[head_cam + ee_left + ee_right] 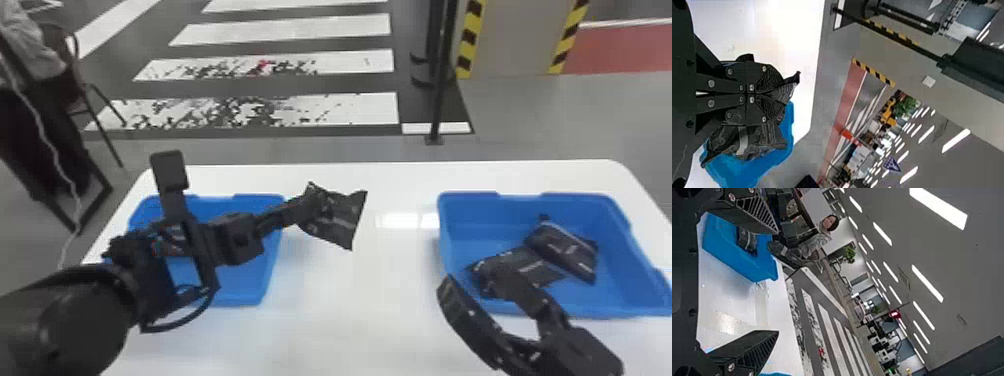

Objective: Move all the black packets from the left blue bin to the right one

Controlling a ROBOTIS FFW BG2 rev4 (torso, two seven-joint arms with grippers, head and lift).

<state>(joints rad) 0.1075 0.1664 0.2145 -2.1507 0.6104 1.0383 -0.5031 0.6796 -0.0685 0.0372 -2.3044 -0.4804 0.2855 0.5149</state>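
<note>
Left claw (309, 207), clenched, hangs over the white bench (350, 310). I'd clear the rim of the blue plastic bin (475, 215) on its right, then hand the crinkled black packet (340, 220) it grips to the spread right claw.

The left bin (250, 290) and the right bin (615, 295) are both solid blue, and the desk (350, 320) under them is plain white. Matt black covers the left end effector (307, 206) and the right end effector (467, 281). The packet at the left one (342, 222) is black, crossed by a pale grey stripe. The packets in the right bin (565, 250) are black with greyish markings.

Beyond, the grey floor (625, 112) has white crossing bars (350, 107), the nearer ones mottled black, one with a red fleck. Yellow-and-black diagonal bands (565, 50) edge the beige-grey pillar (515, 40), beside red flooring (625, 50).
</note>
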